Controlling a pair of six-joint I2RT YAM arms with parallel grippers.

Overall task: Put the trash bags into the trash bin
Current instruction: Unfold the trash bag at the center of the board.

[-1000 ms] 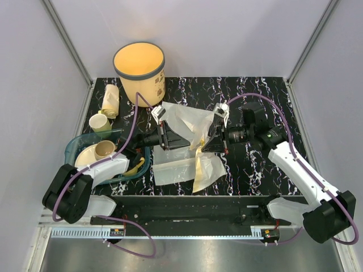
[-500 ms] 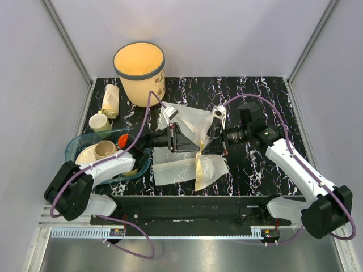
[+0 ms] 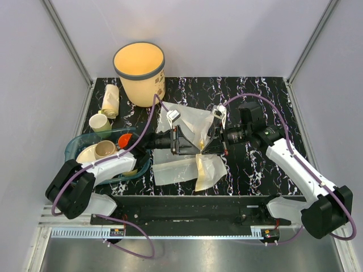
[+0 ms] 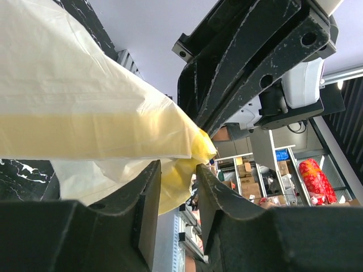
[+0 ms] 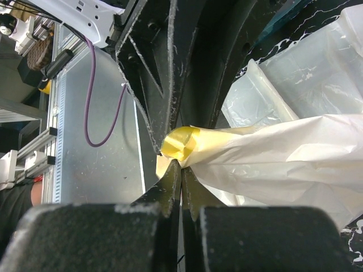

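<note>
The trash bin (image 3: 139, 65) stands upright and open at the back left of the table. A trash bag (image 3: 191, 122), thin whitish film with a yellow edge, is lifted in the middle between both arms; a second sheet (image 3: 176, 170) lies flat below it. My right gripper (image 3: 211, 146) is shut on the bag's yellow folded corner (image 5: 182, 141), its fingertips (image 5: 173, 181) pressed together. My left gripper (image 3: 190, 146) faces it, tip to tip. Its fingers (image 4: 148, 198) stand apart, with the same yellow corner (image 4: 195, 147) hanging between them. The bag (image 4: 85, 113) fills much of the left side of the left wrist view.
A pale rolled bundle (image 3: 110, 101) lies left of the bin. A cream cup (image 3: 99, 122) stands in front of it. A teal dish tray (image 3: 74, 146) at the left holds a bowl, a cup and an orange-red item (image 3: 126, 139). Walls enclose the table.
My left gripper has moved right and a little nearer, up to the right gripper's tips and the bag's corner. The right gripper has stayed in place, still holding the bag.
</note>
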